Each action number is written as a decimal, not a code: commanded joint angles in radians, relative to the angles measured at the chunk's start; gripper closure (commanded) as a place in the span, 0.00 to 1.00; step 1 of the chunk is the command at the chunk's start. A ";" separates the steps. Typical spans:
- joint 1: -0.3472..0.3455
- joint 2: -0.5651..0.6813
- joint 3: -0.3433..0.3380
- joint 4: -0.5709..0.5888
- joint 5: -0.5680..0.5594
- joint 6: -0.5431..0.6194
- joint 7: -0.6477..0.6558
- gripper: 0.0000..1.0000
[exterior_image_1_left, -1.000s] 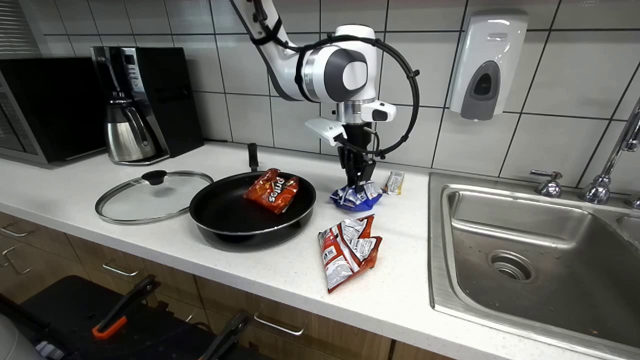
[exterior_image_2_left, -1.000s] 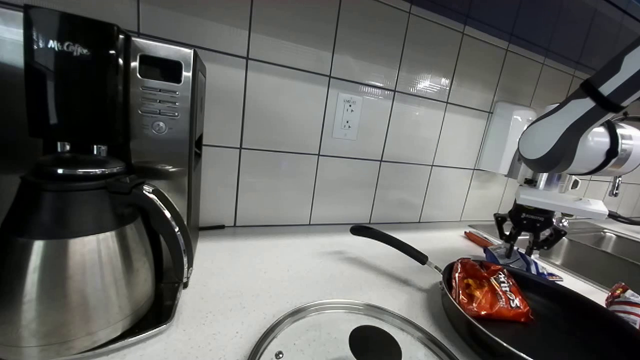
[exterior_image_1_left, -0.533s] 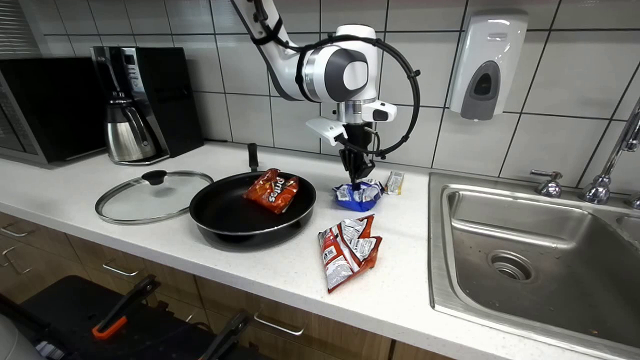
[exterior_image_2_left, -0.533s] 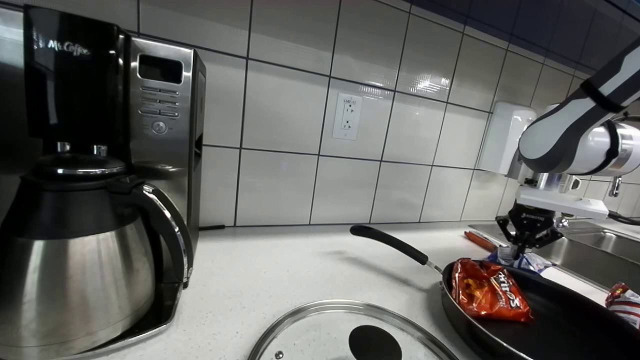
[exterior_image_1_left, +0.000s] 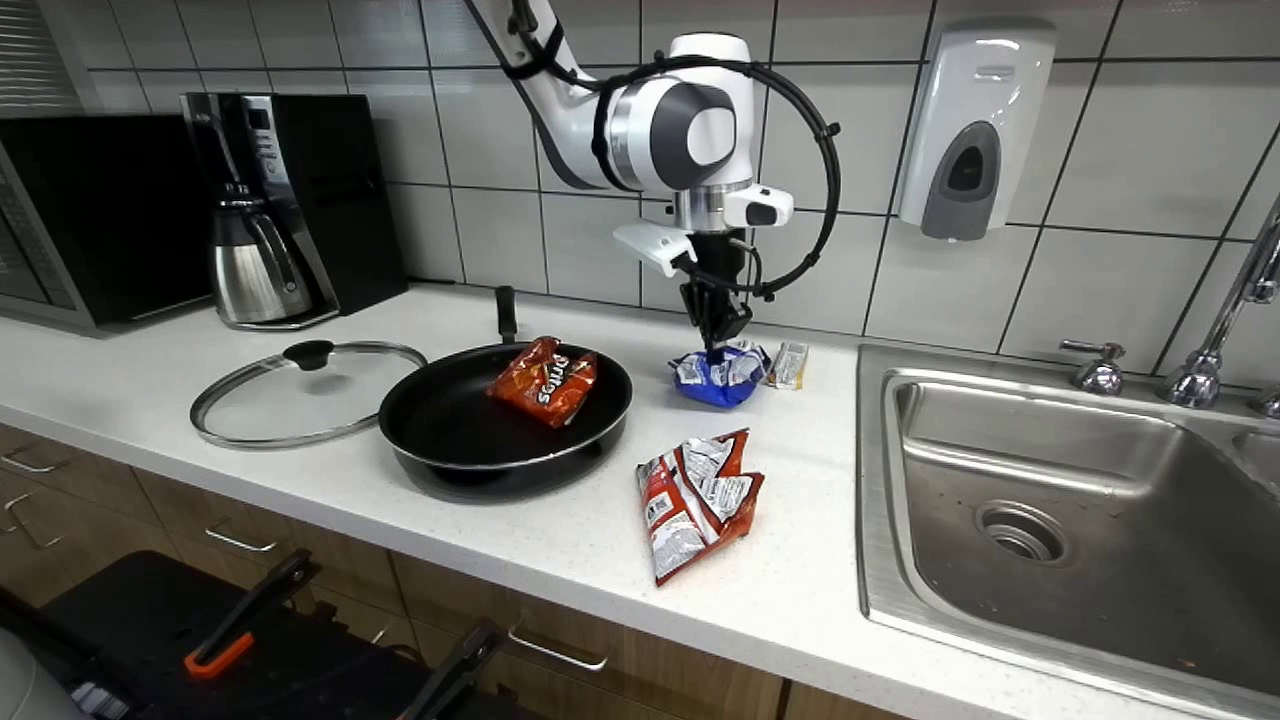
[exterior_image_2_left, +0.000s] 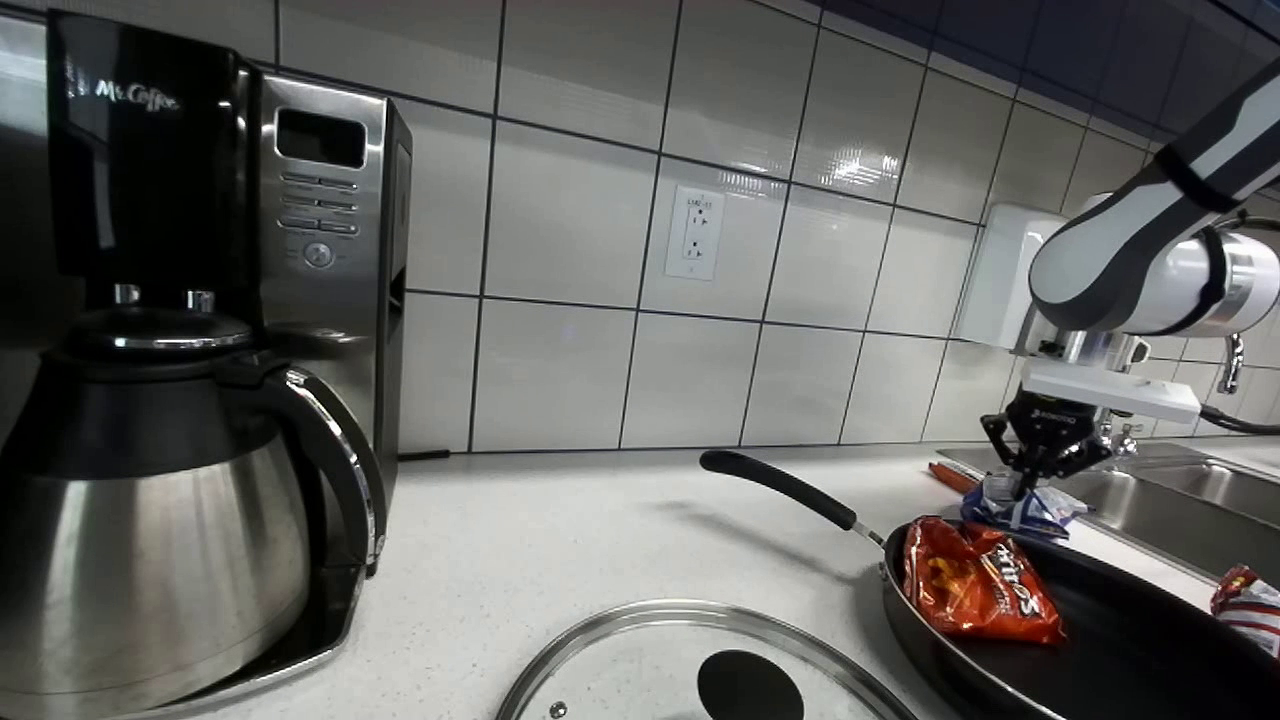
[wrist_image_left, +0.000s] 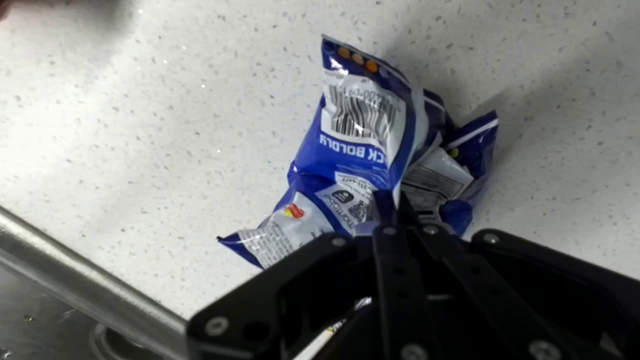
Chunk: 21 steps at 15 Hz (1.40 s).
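Note:
My gripper (exterior_image_1_left: 714, 354) points straight down with its jaws closed on a crumpled blue and white snack bag (exterior_image_1_left: 722, 384). In the wrist view the fingertips (wrist_image_left: 384, 205) pinch an upright fold in the middle of the blue bag (wrist_image_left: 350, 155), and part of it is hidden below the fingers. Just behind the bag lies a small white and yellow packet (exterior_image_1_left: 788, 366). A red and silver bag (exterior_image_1_left: 698, 500) rests on the counter nearer the front edge. To the side stands a black frying pan (exterior_image_1_left: 440, 425) with an orange Doritos bag (exterior_image_1_left: 548, 388) in it.
A glass lid (exterior_image_1_left: 300, 405) with a black knob lies beside the pan, whose handle (exterior_image_2_left: 780, 485) sticks out toward the wall. The steel sink (exterior_image_1_left: 880, 520) borders the counter. A coffee maker (exterior_image_2_left: 330, 250), a microwave (exterior_image_1_left: 90, 220) and a soap dispenser (exterior_image_1_left: 975, 130) line the wall.
The jaws have closed on the blue bag, which bunched up between them. Since then the arm has risen slightly, and the bag has shifted up with it.

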 joint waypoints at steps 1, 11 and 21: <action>0.028 -0.026 -0.011 0.015 -0.022 -0.016 0.007 1.00; 0.138 -0.121 -0.038 -0.037 -0.124 -0.003 0.102 1.00; 0.245 -0.306 -0.018 -0.228 -0.247 -0.013 0.297 1.00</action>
